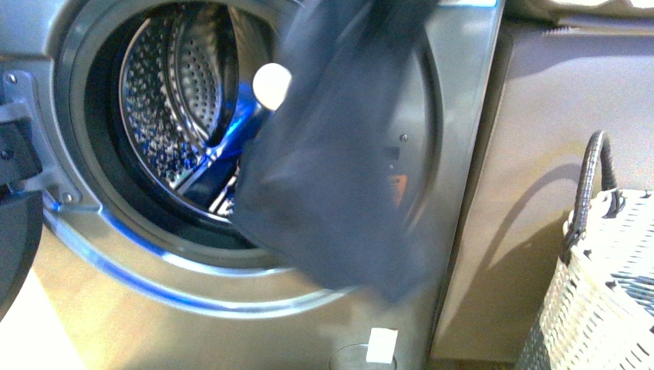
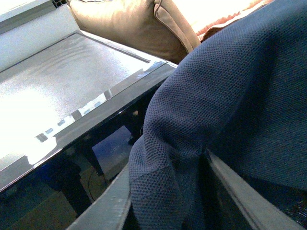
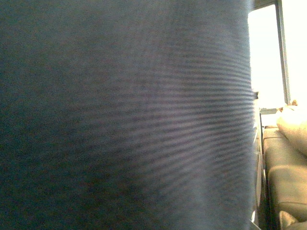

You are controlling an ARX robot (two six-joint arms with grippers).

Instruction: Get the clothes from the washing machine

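Note:
The clothes [image 1: 339,154], a dark navy garment, hang in the air in front of the right half of the washing machine's [image 1: 116,301] open round mouth, their lower edge below the porthole rim. The perforated steel drum [image 1: 173,100] shows behind. In the left wrist view my left gripper [image 2: 170,201] is shut on the clothes [image 2: 240,96], the fabric bunched between its grey fingers [image 2: 108,203], above the machine's top. The navy cloth [image 3: 124,115] fills most of the right wrist view. My right gripper does not show.
A white-and-brown woven basket [image 1: 609,293] with a dark handle stands at the right, beside a beige cabinet side [image 1: 540,154]. The open door's dark edge [image 1: 15,231] is at the far left. Tan cushions [image 2: 129,24] lie beyond the machine's top.

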